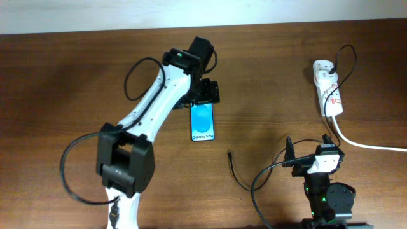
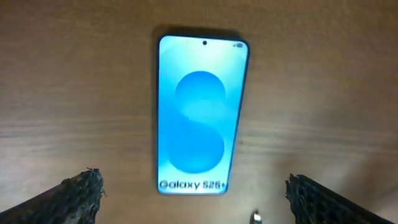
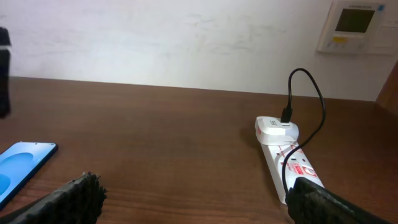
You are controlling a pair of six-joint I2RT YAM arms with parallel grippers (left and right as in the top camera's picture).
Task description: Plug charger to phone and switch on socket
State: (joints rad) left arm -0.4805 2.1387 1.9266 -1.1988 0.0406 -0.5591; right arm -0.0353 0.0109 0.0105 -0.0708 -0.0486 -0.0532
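Note:
The phone (image 1: 203,122) lies flat on the wooden table, blue screen up, dark text at its near end. My left gripper (image 1: 205,97) hovers over its far end, open and empty. In the left wrist view the phone (image 2: 199,112) lies between and ahead of the open fingers (image 2: 194,199). The charger's plug tip (image 1: 230,154) lies on the table right of the phone, also showing in the left wrist view (image 2: 255,217). The socket (image 1: 330,89) lies at the far right with a white adapter and the thin black cable (image 3: 317,106) plugged in. My right gripper (image 1: 310,147) is open and empty, raised, left of the socket (image 3: 289,158).
The thick white cord (image 1: 369,145) runs from the socket to the right edge. The table's far edge meets a white wall (image 3: 186,37). The phone's corner (image 3: 22,165) shows at the left of the right wrist view. Black robot cables loop near both arms.

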